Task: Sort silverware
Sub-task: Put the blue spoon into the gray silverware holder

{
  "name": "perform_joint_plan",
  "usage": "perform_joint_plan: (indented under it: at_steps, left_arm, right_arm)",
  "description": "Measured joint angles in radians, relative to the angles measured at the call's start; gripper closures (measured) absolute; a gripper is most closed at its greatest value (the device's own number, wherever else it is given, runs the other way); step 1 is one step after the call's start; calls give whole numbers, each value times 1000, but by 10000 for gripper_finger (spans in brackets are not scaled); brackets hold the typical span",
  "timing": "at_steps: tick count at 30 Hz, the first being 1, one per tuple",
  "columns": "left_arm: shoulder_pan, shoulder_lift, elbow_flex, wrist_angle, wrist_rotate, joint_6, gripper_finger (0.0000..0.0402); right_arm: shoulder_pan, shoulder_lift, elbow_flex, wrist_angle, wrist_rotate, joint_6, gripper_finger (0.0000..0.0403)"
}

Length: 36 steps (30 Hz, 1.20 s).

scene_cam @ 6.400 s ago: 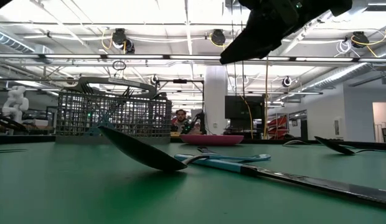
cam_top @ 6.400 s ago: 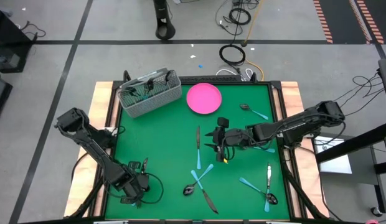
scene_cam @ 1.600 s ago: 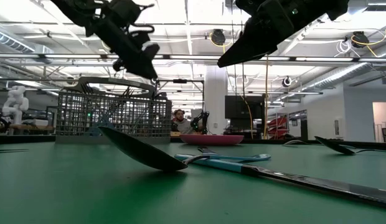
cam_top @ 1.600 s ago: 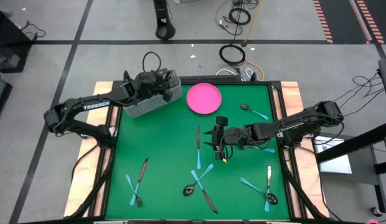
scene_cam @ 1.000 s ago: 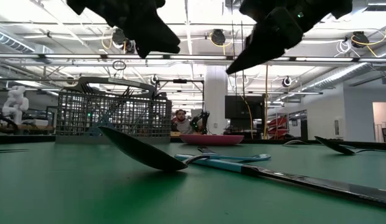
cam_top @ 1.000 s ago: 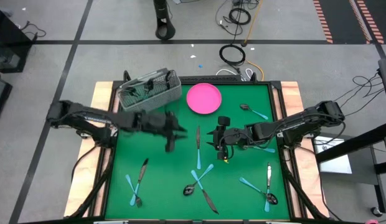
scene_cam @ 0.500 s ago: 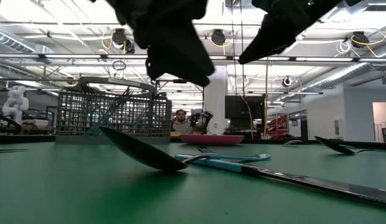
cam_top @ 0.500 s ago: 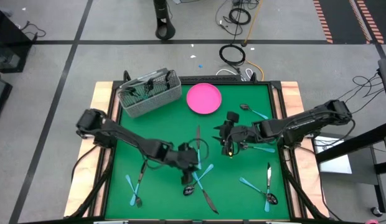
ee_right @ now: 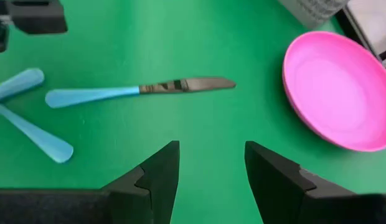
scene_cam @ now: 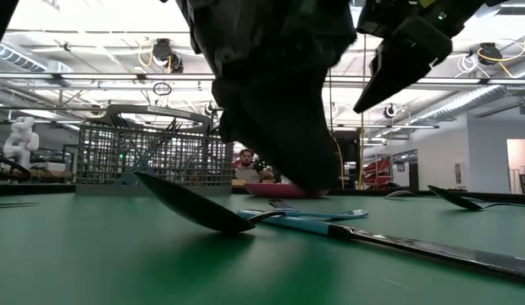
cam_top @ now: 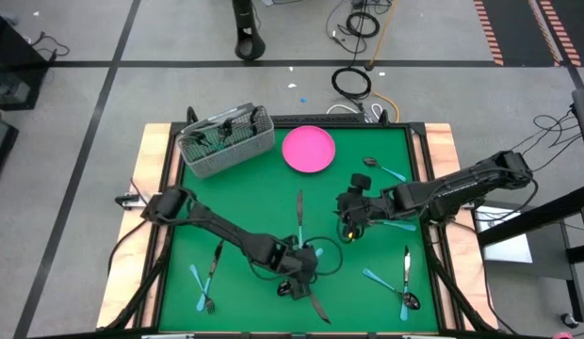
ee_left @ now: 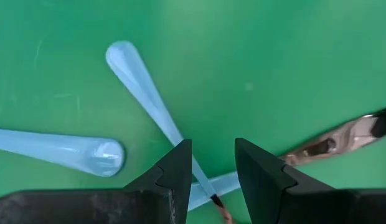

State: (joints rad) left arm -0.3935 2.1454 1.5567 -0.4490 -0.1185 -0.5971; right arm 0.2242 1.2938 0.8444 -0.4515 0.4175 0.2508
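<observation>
Green table [cam_top: 235, 193], left end effector [ee_left: 208, 163] open w/ blue-handled silverware [ee_left: 149, 102] betw fingers

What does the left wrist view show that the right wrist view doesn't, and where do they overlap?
Only the left wrist view shows the left gripper up close, open, low over two crossed blue handles, with a shiny metal end beside it. Only the right wrist view shows the right gripper, open, above bare mat, plus the pink plate, a blue-handled knife and a corner of the mesh basket. Both show the green mat, and probably the same crossed handles, which appear at the edge of the right wrist view.
</observation>
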Motion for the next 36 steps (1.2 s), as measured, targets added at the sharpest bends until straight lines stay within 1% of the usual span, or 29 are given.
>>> perform_joint_plan:
  at_steps: [6, 10, 12, 14, 15, 19, 21, 25, 30, 34, 36]
  left_arm:
    - [0, 19, 59, -86, -35, -3, 279]
    - [-2, 19, 76, -122, -32, -19, 279]
    - [-3, 19, 74, -127, -24, -20, 279]
    - [-9, 19, 71, -140, -23, -19, 279]
    - [-11, 19, 70, -141, -21, -19, 279]
    - [-18, 19, 70, -137, -21, -7, 279]
    - [-18, 19, 70, -137, -21, 0, 279]
    - [-17, 27, 70, -137, -21, 9, 279]
    - [-18, 40, 70, -110, 1, 6, 279]
    - [-16, 57, 70, -92, 12, 2, 279]
    - [-10, 66, 71, -91, 19, 2, 279]
  right_arm:
    - [28, 0, 0, -26, 0, 7, 232]
    - [39, -9, 0, -28, 9, -6, 232]
    - [45, -28, 0, -26, 28, -4, 232]
    - [56, -52, 0, -29, 23, 6, 232]
    - [67, -65, 0, -31, 10, 23, 232]
    - [118, -106, 0, -38, -126, 108, 232]
    - [155, -110, 0, -34, -145, 128, 232]
    - [215, -112, 0, 18, -158, 81, 232]
    - [252, -133, 0, 132, -158, 5, 232]
    - [273, -154, 0, 148, -153, -2, 232]
    - [284, -155, 0, 149, -132, -1, 232]
